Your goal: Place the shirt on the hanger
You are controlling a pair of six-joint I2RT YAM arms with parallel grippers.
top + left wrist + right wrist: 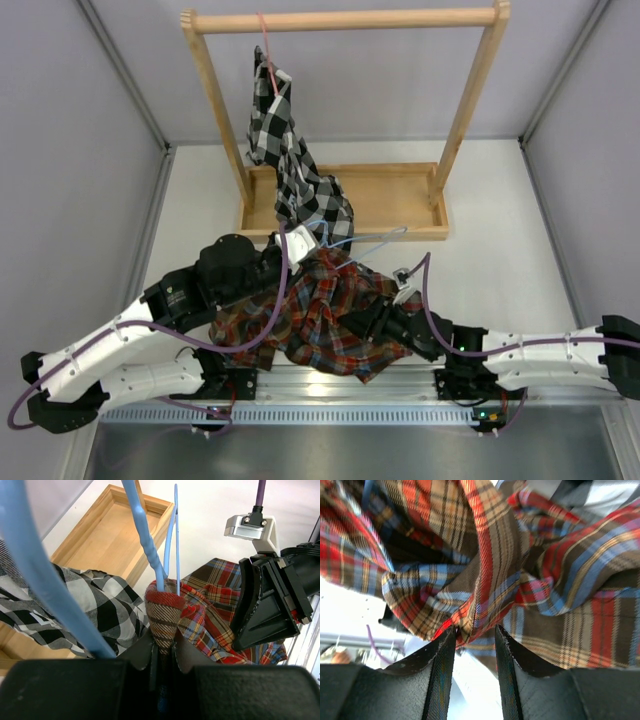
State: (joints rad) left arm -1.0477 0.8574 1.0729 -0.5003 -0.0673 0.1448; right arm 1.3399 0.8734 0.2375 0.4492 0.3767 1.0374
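While checked shirt (287,150) droops off rack (340,19), it lies beside hanger (146,540).

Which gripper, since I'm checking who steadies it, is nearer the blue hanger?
Left. The left gripper pinches the hanger along with a shirt fold; the right gripper is apart from it, jaws around the shirt's fabric.
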